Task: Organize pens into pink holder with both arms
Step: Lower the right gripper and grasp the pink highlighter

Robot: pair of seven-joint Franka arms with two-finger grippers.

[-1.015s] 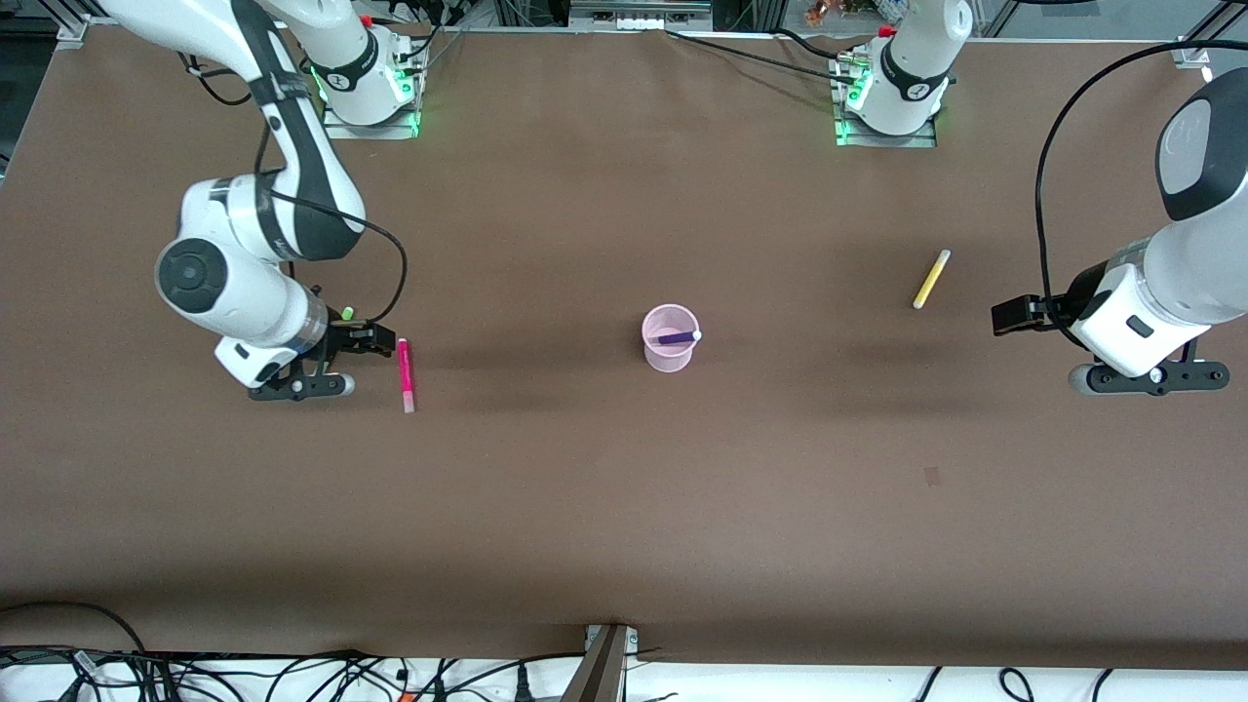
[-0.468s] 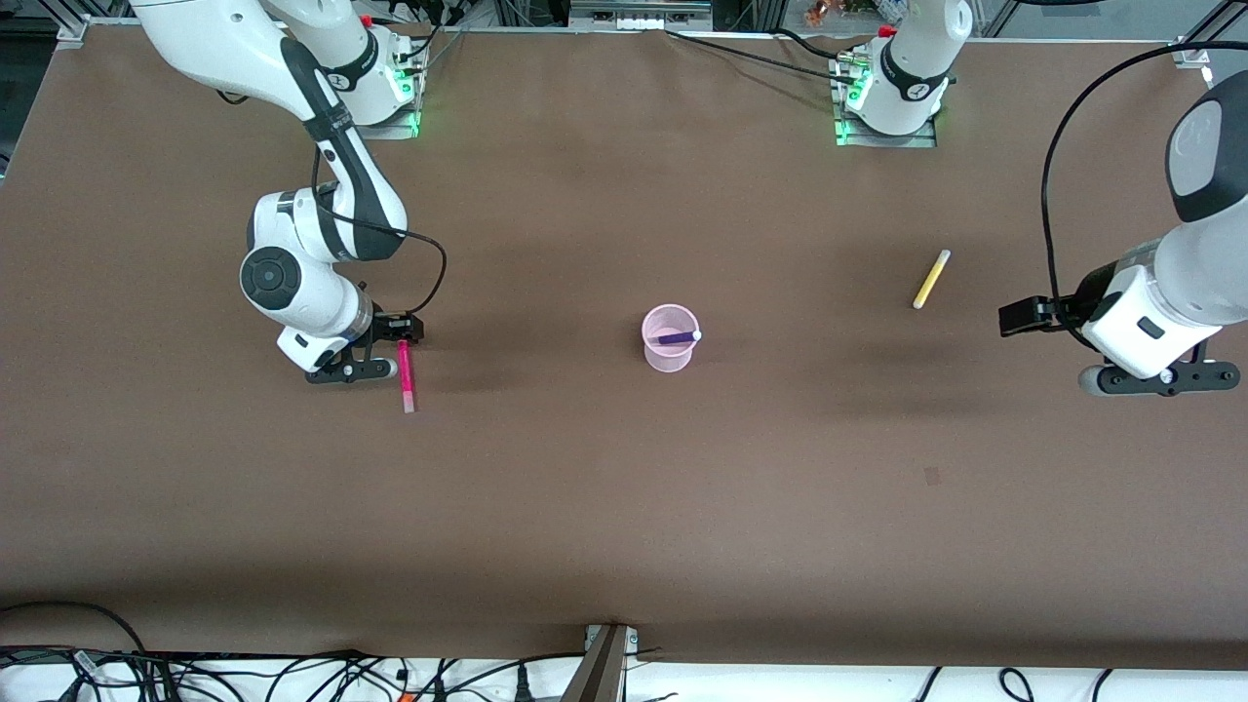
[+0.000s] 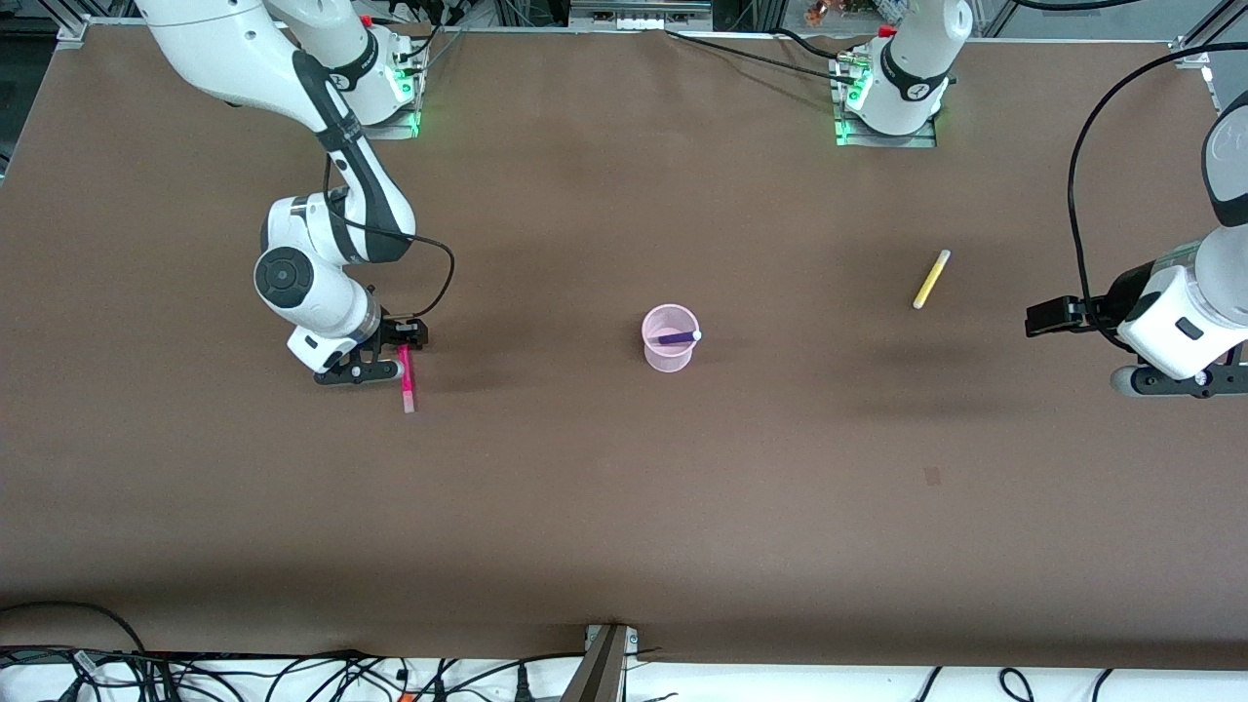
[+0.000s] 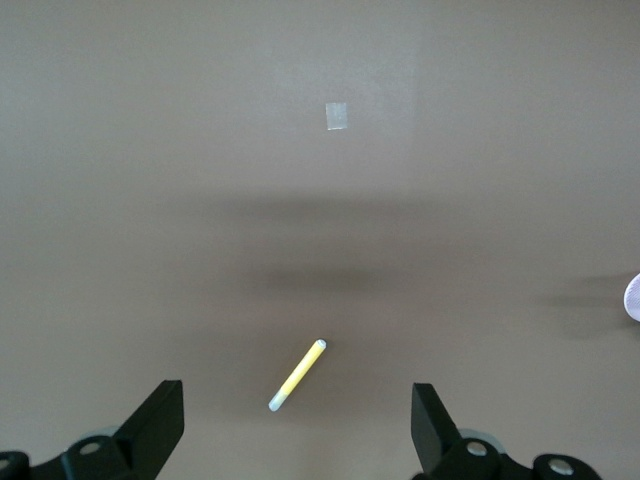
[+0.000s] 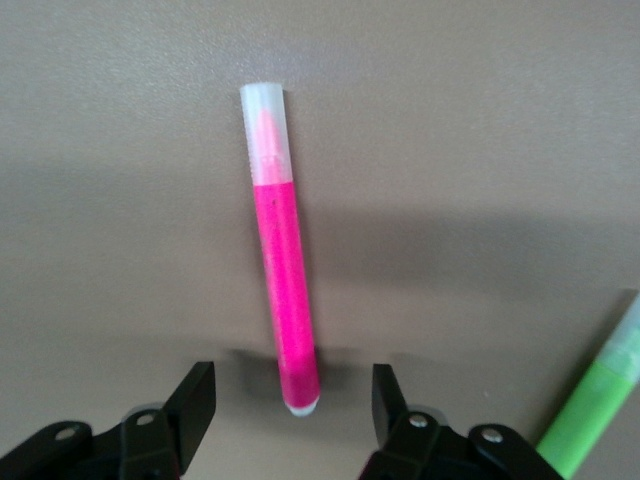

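A: We see the broad brown table (image 3: 624, 507) with both large white jointed arms over it; our left arm's black two-finger gripper (image 4: 297, 432) hangs over the table's left-arm end, fingers spread wide, holding nothing.

B: We agree; our right arm's black gripper (image 5: 294, 404) sits low over the rounded end of the magenta-pink marker pen (image 5: 279, 297), fingers apart on either side, not clamped.

A: The small translucent pale-pink plastic cup (image 3: 670, 339) stands mid-table; the dark purple pen (image 3: 678, 337) leans inside it.

B: The thin yellow pen (image 3: 931, 279) lies flat toward the left arm's end; the green pen (image 5: 593, 400) lies just beside our right gripper.
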